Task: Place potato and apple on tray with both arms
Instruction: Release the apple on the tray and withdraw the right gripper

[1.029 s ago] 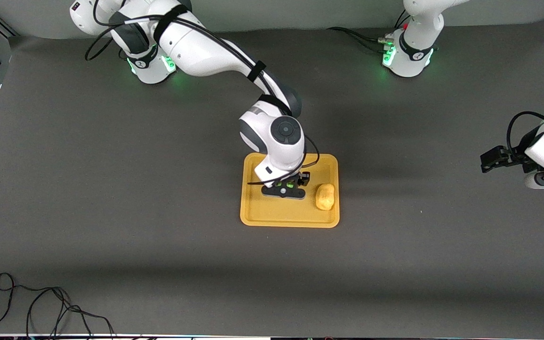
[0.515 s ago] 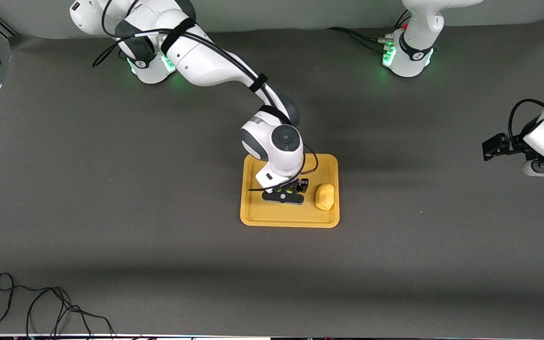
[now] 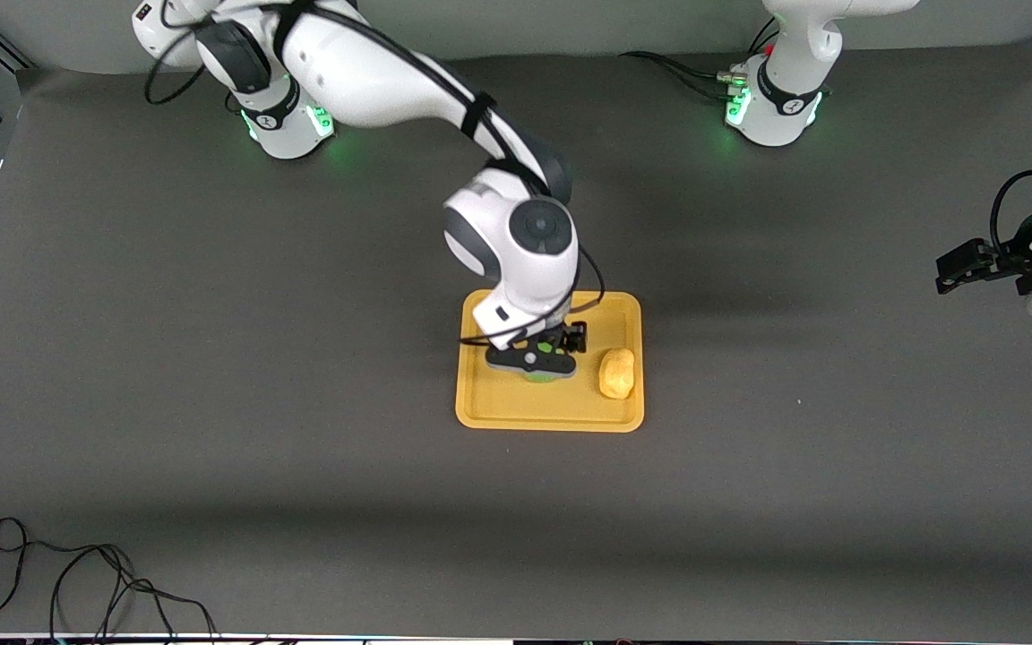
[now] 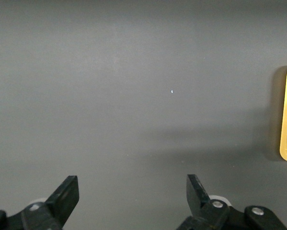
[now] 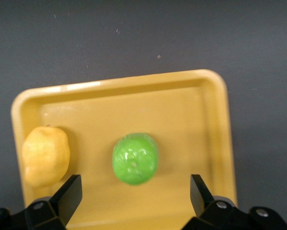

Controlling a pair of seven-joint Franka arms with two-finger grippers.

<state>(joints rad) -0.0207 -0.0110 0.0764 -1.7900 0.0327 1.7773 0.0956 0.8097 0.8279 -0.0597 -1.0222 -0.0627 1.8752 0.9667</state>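
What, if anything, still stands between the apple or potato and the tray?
Nothing visible: the apple and potato both lie on the tray, apart. The right gripper is open above the apple; the left gripper is open over bare table.

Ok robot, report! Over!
Right gripper open over the tray. Apple and potato both on it, apart. Left gripper open over the table's left-arm end, waiting. Nothing in the way.

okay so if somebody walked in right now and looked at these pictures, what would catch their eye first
The yellow-orange tray at mid-table, with the green apple and the tan potato side by side on it. The right gripper hangs open right over the apple, while the left gripper waits open at the left arm's end.
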